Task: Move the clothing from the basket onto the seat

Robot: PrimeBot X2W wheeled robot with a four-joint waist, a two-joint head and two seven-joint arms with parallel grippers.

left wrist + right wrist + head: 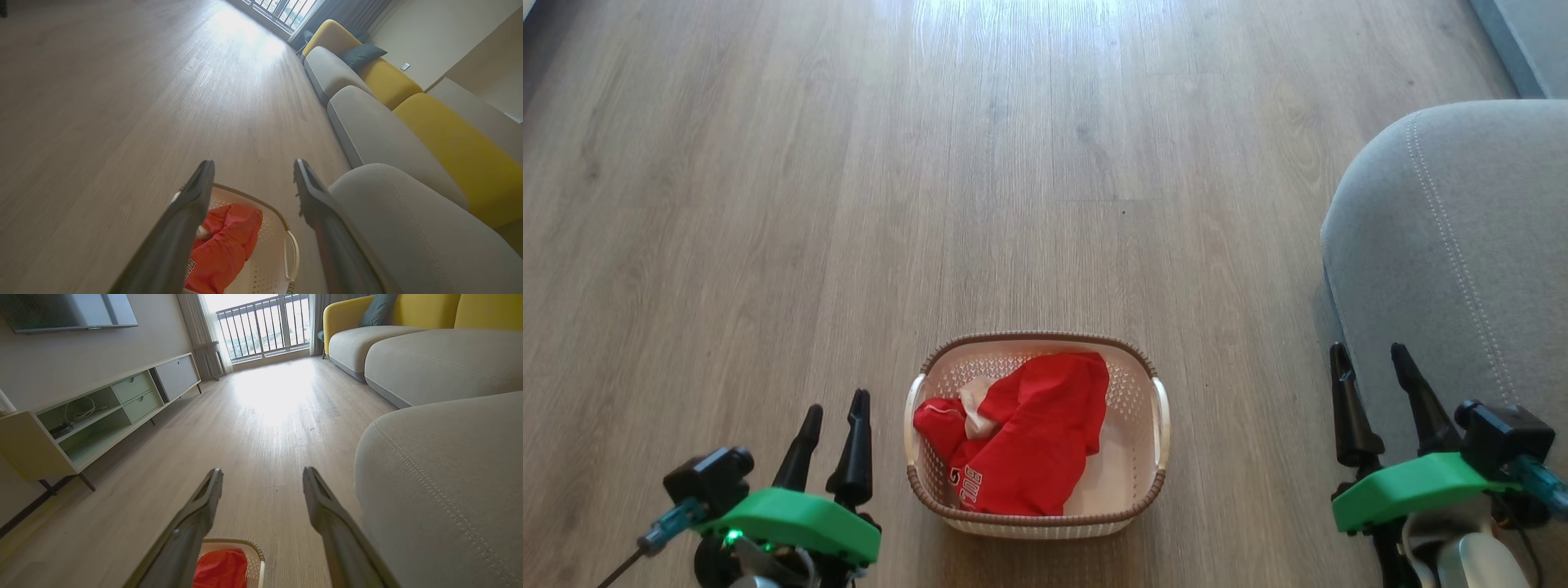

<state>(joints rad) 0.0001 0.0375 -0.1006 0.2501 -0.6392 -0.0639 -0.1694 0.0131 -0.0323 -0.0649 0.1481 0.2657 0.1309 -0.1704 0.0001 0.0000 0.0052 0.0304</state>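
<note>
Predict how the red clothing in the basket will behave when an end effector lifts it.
The clothing lies crumpled and folded in the basket, so it will probably sag and drape. It looks thin, so likely light. Its folds overlap, so one pinch may lift only part.

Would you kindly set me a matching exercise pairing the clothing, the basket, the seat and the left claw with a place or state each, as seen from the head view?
Column one:
1. clothing
2. basket
3. seat
4. left claw

Column two:
A. standing on the wooden floor, bottom centre
B. lower left, open and empty
C. right edge, grey with pale stitching
D. red, crumpled inside a perforated container

Pairs: 1-D, 2-A, 3-C, 4-B
</note>
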